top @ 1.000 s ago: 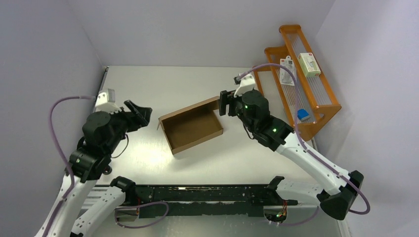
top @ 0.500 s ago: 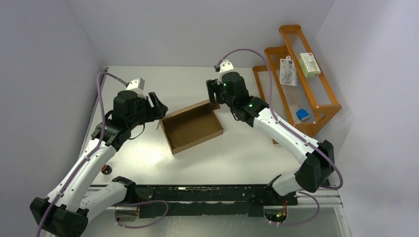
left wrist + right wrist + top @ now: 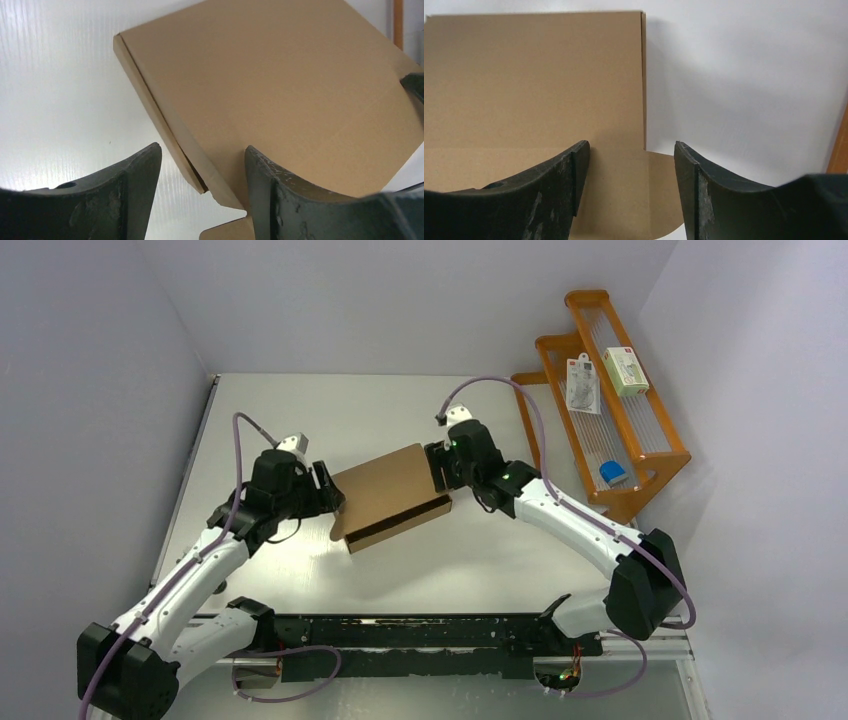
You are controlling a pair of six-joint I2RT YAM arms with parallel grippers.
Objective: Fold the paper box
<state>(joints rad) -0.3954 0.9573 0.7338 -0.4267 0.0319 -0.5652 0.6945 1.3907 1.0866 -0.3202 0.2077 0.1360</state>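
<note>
— Where is the paper box [image 3: 385, 490]?
— Lid lowered, between the two arms: one corner sits inside the left claw [image 3: 202, 150], an edge flap inside the right claw [image 3: 631, 145].
— Gripped?
— No. Both claws are parted, holding nothing. Perhaps touching; hard to tell.

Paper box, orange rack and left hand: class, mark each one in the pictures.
paper box [image 3: 385, 488], top view, middle of its lid.
orange rack [image 3: 588, 297], top view, its top rail.
left hand [image 3: 202, 148], left wrist view, midway between its fingertips.
</note>
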